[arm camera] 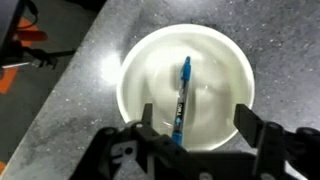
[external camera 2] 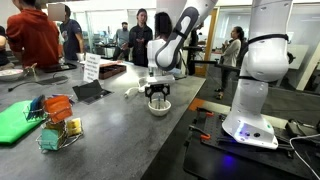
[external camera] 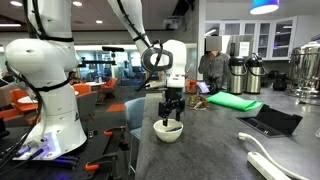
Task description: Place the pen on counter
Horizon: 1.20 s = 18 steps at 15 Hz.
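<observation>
1 pen [arm camera: 183, 95] in 1 bowl [arm camera: 133, 62] on 1 counter [arm camera: 285, 40].

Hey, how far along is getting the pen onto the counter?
Nothing is finished yet: the pen lies in the white bowl. In hand: the pincer hangs open over the bowl, straddling the pen, not gripping. Left: grasp, lift out, lay it on the counter.

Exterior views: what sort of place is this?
Probably an office kitchenette or break area: coffee urns stand on a long dark grey counter, and several people are standing around behind it.
</observation>
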Motion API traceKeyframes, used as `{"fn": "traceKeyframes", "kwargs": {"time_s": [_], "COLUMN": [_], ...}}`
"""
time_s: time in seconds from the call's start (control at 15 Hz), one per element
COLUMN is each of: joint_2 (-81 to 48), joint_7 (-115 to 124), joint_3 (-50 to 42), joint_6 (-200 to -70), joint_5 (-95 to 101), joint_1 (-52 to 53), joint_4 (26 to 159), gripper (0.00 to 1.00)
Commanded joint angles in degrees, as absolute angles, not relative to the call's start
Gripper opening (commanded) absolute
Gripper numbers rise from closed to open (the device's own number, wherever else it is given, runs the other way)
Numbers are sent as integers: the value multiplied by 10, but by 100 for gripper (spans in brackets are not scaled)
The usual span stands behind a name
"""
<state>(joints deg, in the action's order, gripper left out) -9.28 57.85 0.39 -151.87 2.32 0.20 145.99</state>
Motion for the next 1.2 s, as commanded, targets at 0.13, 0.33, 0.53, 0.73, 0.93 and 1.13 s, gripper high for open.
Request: {"fn": "traceKeyframes", "kwargs": {"time_s": [0.13,0.33,0.53,0.73,0.93,1.13], "joint_2": [-126,-138,-142,-142,-129,-98], "joint_7": [592,588,587,588,578,558], "joint_3": [-37,-49,-58,-64,-68,-65], "joint_6": [-1559,-1568,-1576,-1583,-1572,-1558], "joint_5": [26,20,24,29,33,35], "joint_1": [35,45,55,64,71,73], "joint_4": [1457,1455,1455,1457,1464,1476], "gripper": [76,60,31,6,1,3]}}
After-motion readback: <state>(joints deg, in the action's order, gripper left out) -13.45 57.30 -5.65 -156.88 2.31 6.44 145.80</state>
